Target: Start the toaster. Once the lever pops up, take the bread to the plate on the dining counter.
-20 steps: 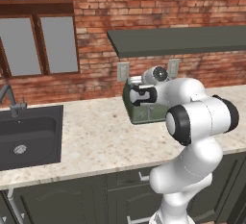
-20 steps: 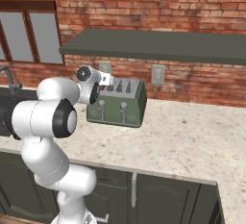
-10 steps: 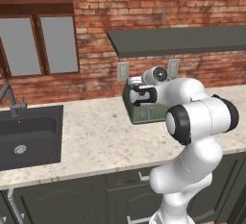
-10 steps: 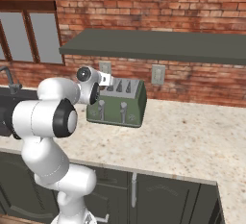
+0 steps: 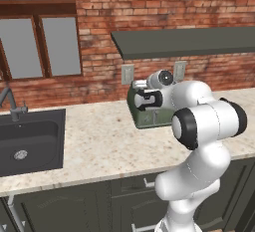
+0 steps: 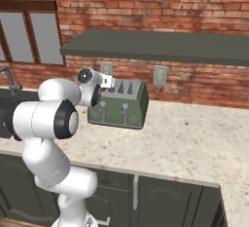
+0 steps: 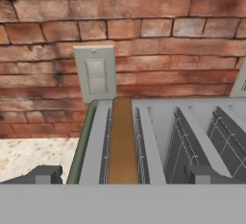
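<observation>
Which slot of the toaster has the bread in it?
The leftmost slot in the hand view, on the toaster's wall-switch side, holds the brown bread; the other slots show bare wire guides.

open stone worktop (image 6: 194, 138) lies to either side of the toaster (image 6: 121, 106), while the brick wall (image 7: 144, 35) close behind and the dark shelf (image 6: 160, 46) overhead hem in its bread (image 7: 120, 141)-filled slot.

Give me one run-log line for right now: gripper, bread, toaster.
gripper: open, above toaster | bread: seated in end slot, not gripped | toaster: on stone worktop by brick wall | plate: not in view
</observation>
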